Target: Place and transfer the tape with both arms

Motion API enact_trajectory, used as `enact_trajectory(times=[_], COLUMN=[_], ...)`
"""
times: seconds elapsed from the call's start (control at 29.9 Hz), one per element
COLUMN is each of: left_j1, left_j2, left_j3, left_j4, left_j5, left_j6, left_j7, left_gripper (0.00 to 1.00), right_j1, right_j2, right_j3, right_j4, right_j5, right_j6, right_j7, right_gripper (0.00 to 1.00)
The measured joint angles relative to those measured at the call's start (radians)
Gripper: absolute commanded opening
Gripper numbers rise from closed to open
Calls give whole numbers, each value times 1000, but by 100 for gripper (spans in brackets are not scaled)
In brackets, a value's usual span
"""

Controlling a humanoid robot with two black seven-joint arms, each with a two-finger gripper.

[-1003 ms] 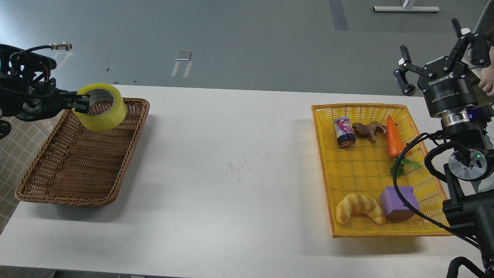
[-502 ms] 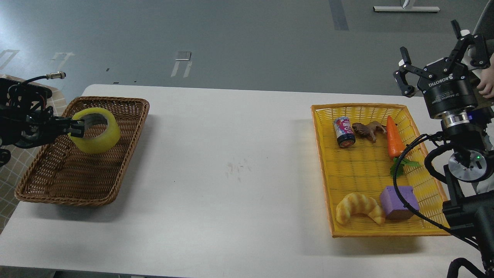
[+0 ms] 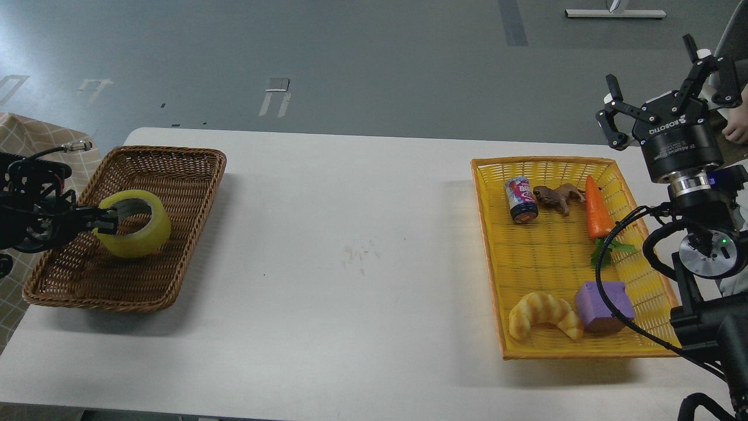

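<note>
The tape [image 3: 135, 232], a wide yellow roll with a grey-white core, is low inside the brown wicker basket [image 3: 175, 234] at the left of the table. My left gripper [image 3: 110, 217] comes in from the left and is shut on the roll's near wall, one finger inside the core. I cannot tell whether the roll touches the basket floor. My right gripper [image 3: 666, 88] is raised at the far right, above and behind the yellow basket [image 3: 488, 234], with its fingers spread open and empty.
The yellow basket holds a small can [image 3: 521, 200], a brown toy animal [image 3: 558, 197], a carrot [image 3: 597, 207], a croissant [image 3: 544, 314] and a purple block [image 3: 603, 306]. The white table [image 3: 350, 263] lies between the baskets. A person's hand [image 3: 737, 126] shows at the right edge.
My left gripper has carried the tape down and toward me, from above the brown basket's far rim to low inside it. The right arm has barely moved.
</note>
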Motion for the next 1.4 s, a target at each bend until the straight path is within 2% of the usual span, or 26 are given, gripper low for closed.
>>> enact_trajectory(times=[0.5,0.54,0.57,1.14,1.3,1.4], left_j1=[24,24,23,-30,-138,-249], left_j2=[-58,-59,-60,-33,9,10], left_j3=[-1,-2,-3,-23,-45,-51], left_j4=[66,67,68,43,-32,-56], left_j5=[-1,-1,-2,-157,-286,-446], left_j6=[5,5,5,8,-8,-14], left_j7=[-10,-10,-9,-11,-13,-39], left_gripper=[0,57,83,87,94,94], right_j1=[-2,-4,-5,-6,-6,-6], right_j2=[0,0,0,0,0,0], right_j3=[2,2,2,3,3,3], right_j4=[0,0,0,-2,-2,-1], right_j5=[0,0,0,0,0,0], right_j6=[0,0,0,0,0,0], right_j7=[1,1,1,1,2,2], right_gripper=[100,100,100,100,100,100])
